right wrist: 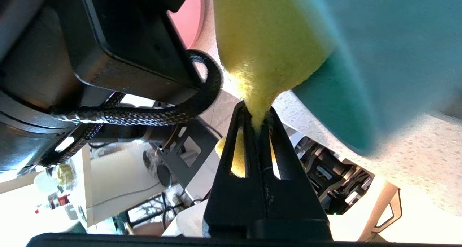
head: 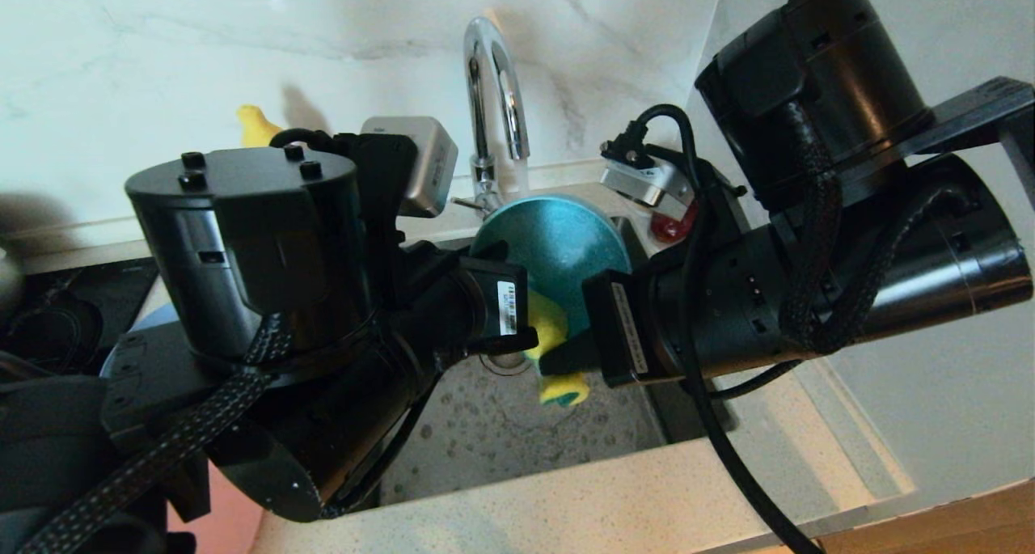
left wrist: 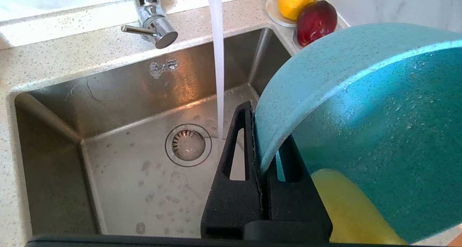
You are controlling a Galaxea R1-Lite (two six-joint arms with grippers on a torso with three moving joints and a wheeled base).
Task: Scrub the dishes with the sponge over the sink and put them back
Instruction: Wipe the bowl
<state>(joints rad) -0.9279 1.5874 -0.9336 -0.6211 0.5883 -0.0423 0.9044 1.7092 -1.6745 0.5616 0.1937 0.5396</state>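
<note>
The scrubbing was under way, with 1 dish in hand. The left pincer (left wrist: 258,157) was clenched on the rim of the teal bowl (head: 558,251), holding it over the sink (left wrist: 119,106), toward the basin's back right corner. The right pincer (right wrist: 258,122) was clenched on the sponge (right wrist: 267,45), squeezing its lower end thin, and the yellow foam lay against the inside of the bowl.

Water ran from the faucet (head: 493,101) in a steady stream just beside the bowl, landing near the round drain (left wrist: 188,144). Droplets speckled the bowl's inner face, so it looked wet already.

Judging from this, the bowl was mid-scrub and not yet set back. A pink plate (right wrist: 191,25) showed only as a sliver, and a grey-blue plate (head: 133,336) peeked out behind the left arm on the counter left of the sink; whether either had been washed could not be told.

The bowl stood tipped on edge, its opening facing the front of the counter. The sponge's long axis ran roughly up and down, its upper end inside the bowl and its lower end hanging below the pincer.
</note>
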